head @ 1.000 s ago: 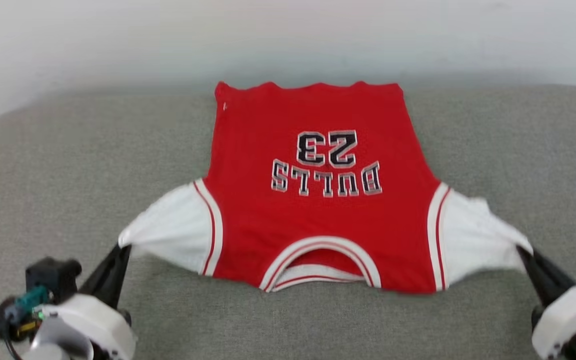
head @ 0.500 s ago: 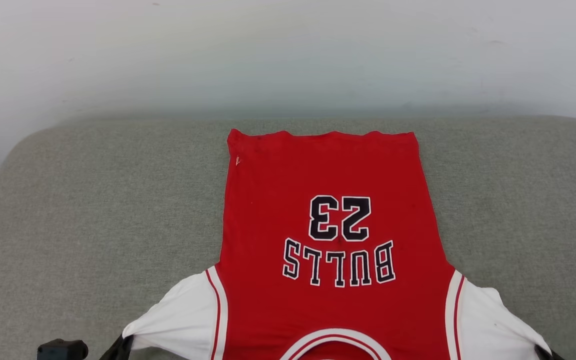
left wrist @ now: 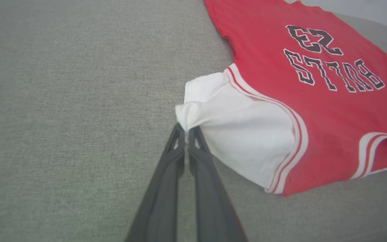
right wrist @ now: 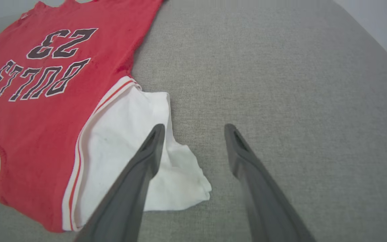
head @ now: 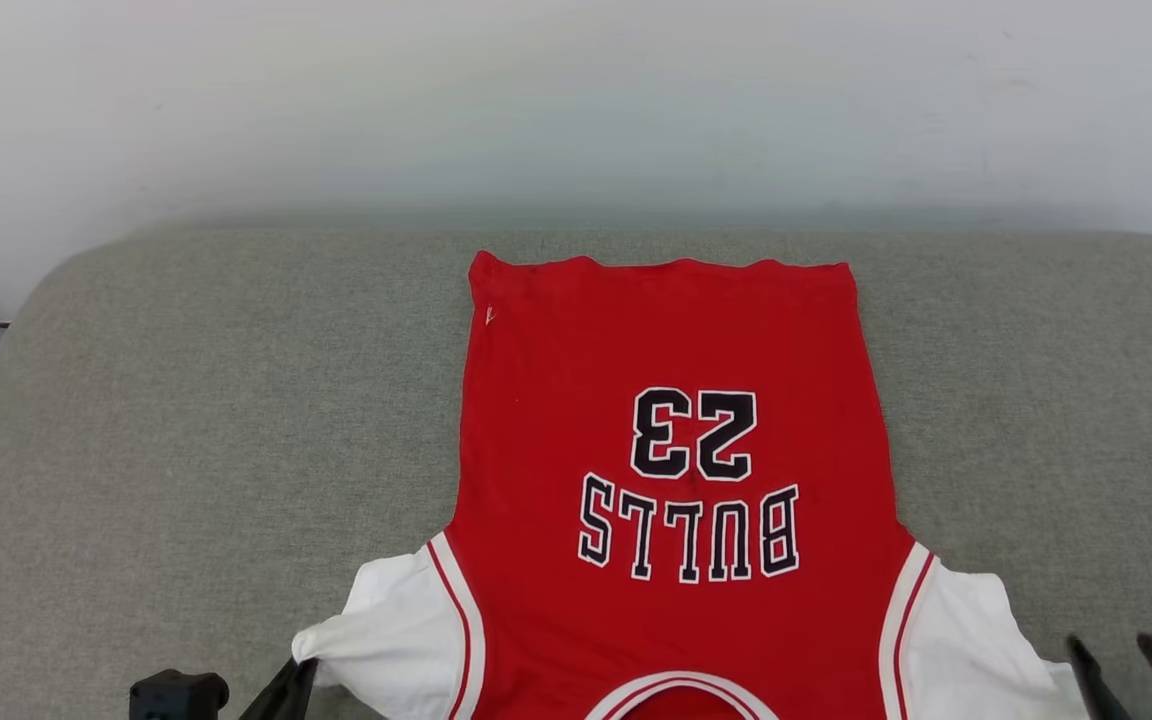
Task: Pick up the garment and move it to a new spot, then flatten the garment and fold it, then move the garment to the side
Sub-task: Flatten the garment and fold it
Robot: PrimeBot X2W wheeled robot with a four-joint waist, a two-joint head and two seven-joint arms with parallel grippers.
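I find the shirt lying flat, print up, on the grey cushion, collar end nearest the robot. The left gripper is pinched tight on the tip of the left sleeve. The right gripper stands with fingers apart, holding nothing, one finger over the right sleeve.

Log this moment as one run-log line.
stage: flatten | garment: spread print-up on grey cushion, collar toward robot | left pincer: shut on sleeve tip | right pincer: open at other sleeve's edge
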